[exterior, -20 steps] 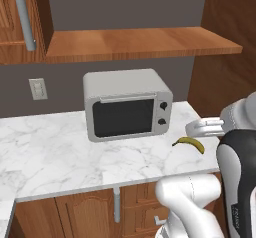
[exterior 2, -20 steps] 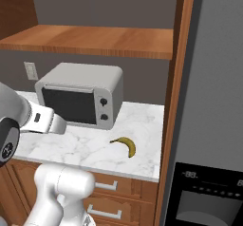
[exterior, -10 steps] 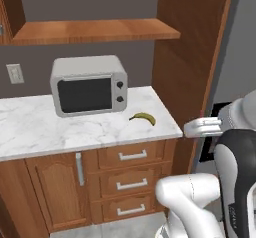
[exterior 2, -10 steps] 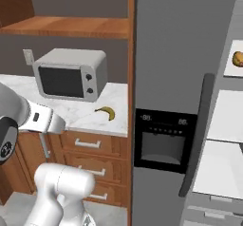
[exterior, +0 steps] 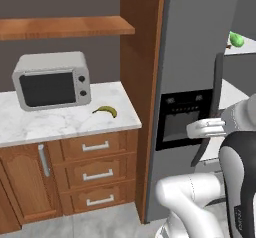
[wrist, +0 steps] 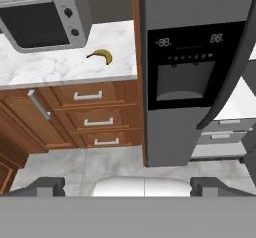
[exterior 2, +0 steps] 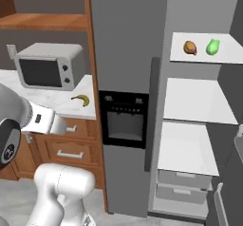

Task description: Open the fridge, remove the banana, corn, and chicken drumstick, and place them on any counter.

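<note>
The grey fridge (exterior 2: 128, 40) stands right of the counter (exterior: 55, 124). Its left door with the black dispenser panel (wrist: 187, 64) is shut, and its right side is open onto white shelves (exterior 2: 199, 101). On the top shelf lie the orange-brown chicken drumstick (exterior 2: 190, 47) and, to its right, the green corn (exterior 2: 213, 46), which also peeks past the door edge (exterior: 236, 39). The yellow banana (exterior: 106, 110) (exterior 2: 81, 99) (wrist: 102, 56) lies on the marble near the counter's right end. My gripper (wrist: 128, 186) is open and empty, hanging in front of the fridge, well back from it.
A grey microwave (exterior: 50, 79) sits on the counter left of the banana. Wooden drawers (wrist: 92, 114) with silver handles run below. A brown side panel (exterior: 142, 57) separates counter and fridge. A dark vertical handle (exterior: 216, 87) runs down the shut door's right edge.
The base has driven right, so the whole picture shifted from the microwave counter to the fridge and its open shelves. The banana stays on the counter. The gripper stays open.
</note>
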Controlling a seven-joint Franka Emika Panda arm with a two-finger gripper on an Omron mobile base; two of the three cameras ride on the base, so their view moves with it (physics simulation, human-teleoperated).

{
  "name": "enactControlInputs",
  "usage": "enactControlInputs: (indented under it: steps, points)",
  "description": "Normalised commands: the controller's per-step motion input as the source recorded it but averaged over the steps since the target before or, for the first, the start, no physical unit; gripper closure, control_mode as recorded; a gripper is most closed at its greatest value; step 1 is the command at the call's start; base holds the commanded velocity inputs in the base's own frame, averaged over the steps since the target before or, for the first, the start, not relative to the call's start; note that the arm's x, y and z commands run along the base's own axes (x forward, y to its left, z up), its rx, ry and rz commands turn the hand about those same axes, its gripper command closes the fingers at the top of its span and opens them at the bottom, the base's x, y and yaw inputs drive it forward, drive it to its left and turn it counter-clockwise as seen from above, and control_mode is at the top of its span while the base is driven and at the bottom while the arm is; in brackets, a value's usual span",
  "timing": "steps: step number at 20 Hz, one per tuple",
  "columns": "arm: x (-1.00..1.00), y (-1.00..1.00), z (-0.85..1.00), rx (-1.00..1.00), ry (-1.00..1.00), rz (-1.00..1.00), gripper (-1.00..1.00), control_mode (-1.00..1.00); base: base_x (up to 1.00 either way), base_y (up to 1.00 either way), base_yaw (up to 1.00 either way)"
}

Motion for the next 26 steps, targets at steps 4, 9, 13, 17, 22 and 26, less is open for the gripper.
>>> enactControlInputs:
  steps: [4,9,13,17,22,26]
  points:
    - [0.0,0.0,0.0,0.0,0.0,0.0,-1.0,1.0,0.35,-0.51,-0.05]
    - [0.0,0.0,0.0,0.0,0.0,0.0,-1.0,1.0,0.52,-0.61,-0.04]
    - [0.0,0.0,0.0,0.0,0.0,0.0,-1.0,1.0,0.52,-0.68,0.0]
    - [0.0,0.0,0.0,0.0,0.0,0.0,-1.0,1.0,0.45,-0.69,0.0]
    - [0.0,0.0,0.0,0.0,0.0,0.0,-1.0,1.0,0.27,-0.71,0.0]
    - [0.0,0.0,0.0,0.0,0.0,0.0,-1.0,1.0,0.1,-0.24,0.0]
